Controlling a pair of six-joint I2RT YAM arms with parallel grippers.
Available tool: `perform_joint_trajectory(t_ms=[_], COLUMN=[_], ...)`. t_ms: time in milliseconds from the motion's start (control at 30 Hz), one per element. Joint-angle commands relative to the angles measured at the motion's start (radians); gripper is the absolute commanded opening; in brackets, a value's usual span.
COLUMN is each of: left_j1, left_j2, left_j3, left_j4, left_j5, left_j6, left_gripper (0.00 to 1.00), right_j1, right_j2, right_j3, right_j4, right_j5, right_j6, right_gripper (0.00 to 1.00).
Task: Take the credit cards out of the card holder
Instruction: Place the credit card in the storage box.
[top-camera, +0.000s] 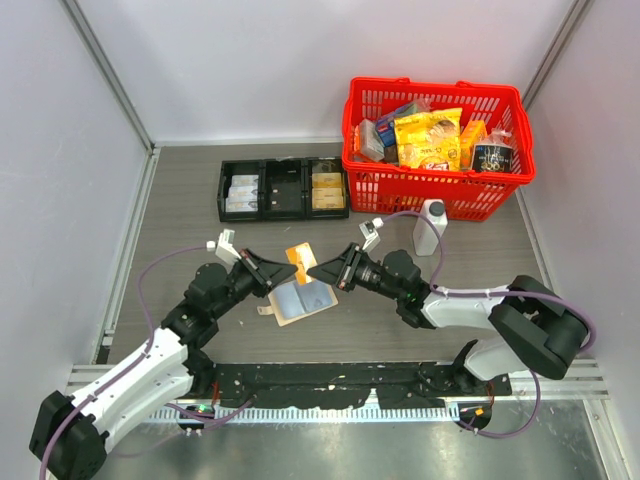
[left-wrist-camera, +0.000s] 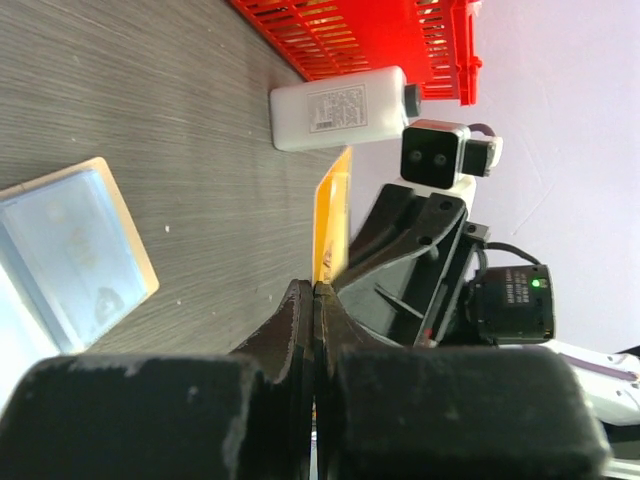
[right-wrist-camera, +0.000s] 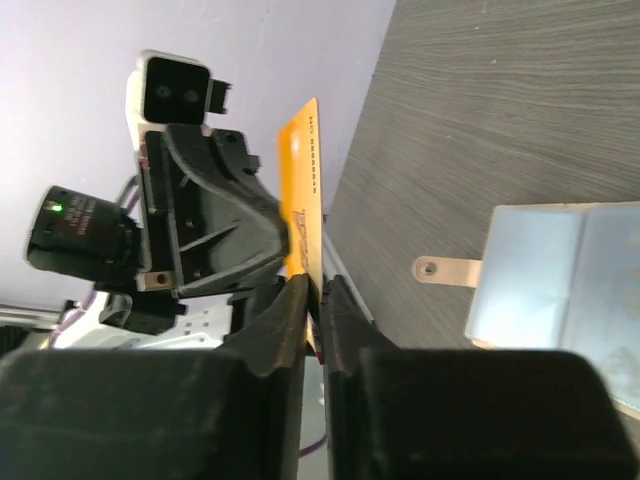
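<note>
The card holder (top-camera: 303, 300) lies open on the table, pale blue-grey inside up; it also shows in the left wrist view (left-wrist-camera: 70, 260) and the right wrist view (right-wrist-camera: 560, 280). An orange credit card (top-camera: 300, 258) stands on edge in the air above it, between the two grippers. My left gripper (top-camera: 288, 272) is shut on one end of the card (left-wrist-camera: 332, 215), jaws tight together (left-wrist-camera: 315, 288). My right gripper (top-camera: 318, 270) has the card's other end (right-wrist-camera: 303, 190) between its fingers (right-wrist-camera: 320, 285). The card lies against one finger, and a thin dark slit remains beside the other.
A black three-compartment tray (top-camera: 283, 190) sits at the back. A red basket (top-camera: 440, 85) of groceries stands at the back right. A white bottle (top-camera: 430, 227) stands just in front of it, close to my right arm.
</note>
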Motion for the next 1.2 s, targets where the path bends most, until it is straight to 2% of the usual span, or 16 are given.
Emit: perform_joint_trajectory(t_ms=[0, 33, 167, 367, 433, 500, 633, 767, 933, 1067, 1167], left_j1=[-0.003, -0.004, -0.003, 0.007, 0.005, 0.007, 0.005, 0.007, 0.008, 0.007, 0.007], left_j2=[-0.014, -0.017, -0.038, -0.014, 0.018, 0.060, 0.142, 0.215, 0.236, 0.218, 0.209], left_j3=[0.009, 0.017, 0.081, 0.276, 0.347, 0.410, 0.496, 0.554, 0.562, 0.531, 0.505], left_j4=[0.035, 0.007, -0.154, -0.497, -0.577, -0.629, -0.659, -0.659, -0.623, -0.594, -0.584], left_j5=[0.025, 0.022, 0.012, 0.046, 0.068, 0.103, 0.227, 0.324, 0.429, 0.456, 0.489], left_j6=[0.025, 0.040, 0.148, 0.451, 0.539, 0.622, 0.747, 0.829, 0.872, 0.869, 0.857], left_gripper=[0.01, 0.03, 0.19, 0.45, 0.55, 0.60, 0.61, 0.61, 0.55, 0.48, 0.48], right_j1=[0.005, 0.005, -0.001, -0.024, -0.026, -0.025, -0.026, -0.026, -0.026, -0.028, -0.028], right_j2=[-0.023, -0.029, -0.076, -0.210, -0.245, -0.271, -0.320, -0.363, -0.412, -0.437, -0.449], right_j3=[-0.003, -0.007, 0.000, 0.082, 0.128, 0.172, 0.226, 0.238, 0.238, 0.234, 0.234], right_j4=[0.067, 0.061, -0.023, -0.394, -0.532, -0.648, -0.787, -0.822, -0.832, -0.830, -0.829], right_j5=[0.003, 0.005, -0.005, -0.072, -0.092, -0.124, -0.184, -0.271, -0.305, -0.321, -0.322], right_j6=[-0.008, -0.011, -0.077, -0.304, -0.405, -0.502, -0.638, -0.693, -0.712, -0.720, -0.715], right_gripper=[0.05, 0.01, 0.01, 0.01, 0.01, 0.01, 0.01, 0.01, 0.01, 0.01, 0.01])
